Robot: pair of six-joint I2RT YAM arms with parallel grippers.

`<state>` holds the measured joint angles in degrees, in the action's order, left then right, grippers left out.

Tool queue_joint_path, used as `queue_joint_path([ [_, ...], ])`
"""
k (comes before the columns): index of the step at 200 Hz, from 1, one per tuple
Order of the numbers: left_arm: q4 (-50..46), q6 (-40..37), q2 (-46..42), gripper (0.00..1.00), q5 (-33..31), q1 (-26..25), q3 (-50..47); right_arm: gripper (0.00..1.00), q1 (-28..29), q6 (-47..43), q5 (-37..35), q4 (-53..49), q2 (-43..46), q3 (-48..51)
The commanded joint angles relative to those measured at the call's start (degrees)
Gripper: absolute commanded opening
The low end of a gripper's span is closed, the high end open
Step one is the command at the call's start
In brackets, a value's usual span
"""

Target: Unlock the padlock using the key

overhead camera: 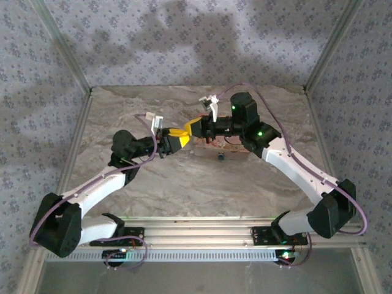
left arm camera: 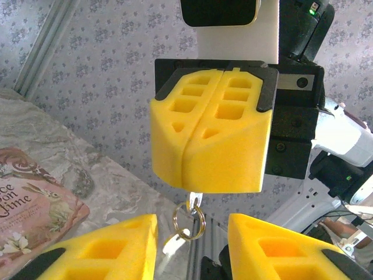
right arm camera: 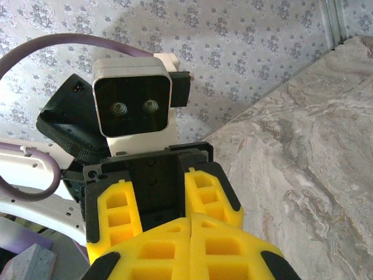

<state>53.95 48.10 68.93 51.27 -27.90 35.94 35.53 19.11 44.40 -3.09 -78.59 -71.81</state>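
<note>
Looking up from your left jaws, parted and empty: the right jaws are pinched shut on the key, ring end hanging down between them. The padlock sits on the worktop beneath the right jaws, its heading too small to tell.

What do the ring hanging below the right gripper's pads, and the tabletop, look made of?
Ring, hanging from what seems the key pinched in the right gripper: metal by the look, thin silvery loop with bright glints. Tabletop: marble-patterned, grey-beige veining, matte; real stone or print, I cannot tell.
</note>
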Motion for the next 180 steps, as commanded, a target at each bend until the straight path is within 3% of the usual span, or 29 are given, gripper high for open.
queue_joint_path([
  [1, 3.09, 0.32, 0.24, 0.35, 0.82, -0.68, 1.5, 0.0, 0.36, 0.88, 0.3, 1.19, 1.75, 0.88],
  [69, 4.49, 0.99, 0.99, 0.29, -0.2, -1.35, 2.02, 0.0, 1.64, 1.45, -0.71, 2.09, 1.75, 1.23],
  [130, 5.98, 2.24, 1.4, 0.0, -1.69, -1.44, 1.52, 0.0, 2.06, 1.53, -0.96, 2.17, 1.69, 1.67],
  [163, 4.03, 0.5, 0.41, 0.0, -2.13, -1.2, 0.69, 0.0, 1.65, 2.73, -2.41, 2.19, 2.22, 2.35],
  [180, -2.7, -3.98, -0.84, 0.0, -2.6, -1.25, 0.78, 0.2, 1.02, 4.4, -3.84, 2.3, 2.87, 2.29],
])
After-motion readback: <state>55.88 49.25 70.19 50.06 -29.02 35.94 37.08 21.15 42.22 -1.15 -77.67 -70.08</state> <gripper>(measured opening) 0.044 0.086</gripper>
